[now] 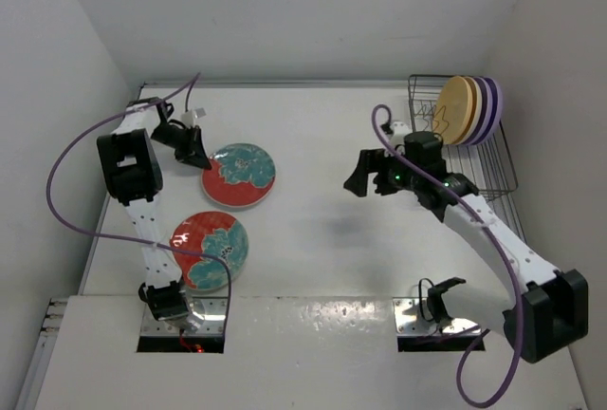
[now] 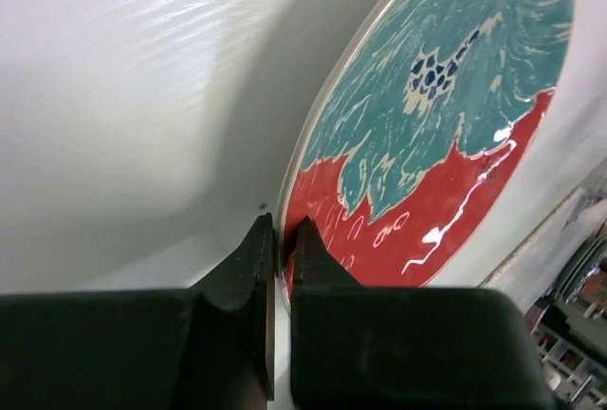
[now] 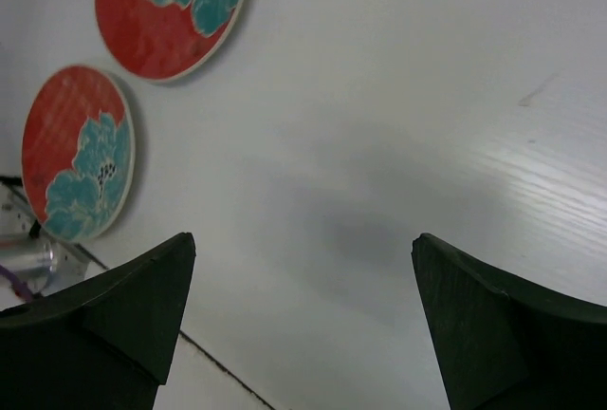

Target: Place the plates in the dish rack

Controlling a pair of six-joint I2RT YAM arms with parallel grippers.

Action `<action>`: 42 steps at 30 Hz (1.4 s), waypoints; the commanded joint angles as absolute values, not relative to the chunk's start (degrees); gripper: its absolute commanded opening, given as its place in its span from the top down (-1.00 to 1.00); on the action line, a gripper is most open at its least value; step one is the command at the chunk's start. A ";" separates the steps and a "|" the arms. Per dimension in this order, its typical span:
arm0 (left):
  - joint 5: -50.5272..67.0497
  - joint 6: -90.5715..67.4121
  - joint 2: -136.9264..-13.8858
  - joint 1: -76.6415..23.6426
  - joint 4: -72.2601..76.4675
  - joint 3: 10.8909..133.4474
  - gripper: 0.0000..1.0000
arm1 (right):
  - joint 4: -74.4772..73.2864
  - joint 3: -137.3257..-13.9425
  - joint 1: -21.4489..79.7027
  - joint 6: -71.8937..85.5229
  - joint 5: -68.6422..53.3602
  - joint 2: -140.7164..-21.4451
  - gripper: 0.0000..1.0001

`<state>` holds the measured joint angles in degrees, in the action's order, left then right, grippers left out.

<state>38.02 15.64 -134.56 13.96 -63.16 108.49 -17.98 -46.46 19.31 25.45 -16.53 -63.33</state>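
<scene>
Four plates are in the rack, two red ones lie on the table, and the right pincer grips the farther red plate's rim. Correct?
No: the left pincer grips the farther red plate by its rim, as the left wrist view shows; the right pincer hangs open and empty.

Two red plates [image 1: 239,175] with teal flowers; orange-yellow plate [image 1: 456,111]; lilac plates [image 1: 491,104]; dark rack [image 1: 495,171].

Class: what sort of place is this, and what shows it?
Probably a robot test bench, not a kitchen: white table walled by plain panels, left gripper pinching a red plate, dish rack holding plates.
</scene>
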 commanded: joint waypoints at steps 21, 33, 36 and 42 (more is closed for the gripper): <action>49.21 24.60 -113.99 -0.70 -67.41 102.13 1.00 | 23.36 -50.62 31.55 45.18 -25.13 -103.79 -0.67; 53.96 32.86 -113.99 -1.76 -74.62 103.18 1.00 | 35.15 -51.85 31.55 49.13 -31.55 -114.17 -0.02; 57.12 32.87 -113.99 -1.76 -74.62 102.66 1.00 | 34.29 -53.26 32.26 48.26 -33.57 -114.69 0.02; 57.74 33.40 -113.47 -2.90 -74.62 103.18 1.00 | 36.21 -55.55 32.61 49.65 -36.38 -115.22 0.41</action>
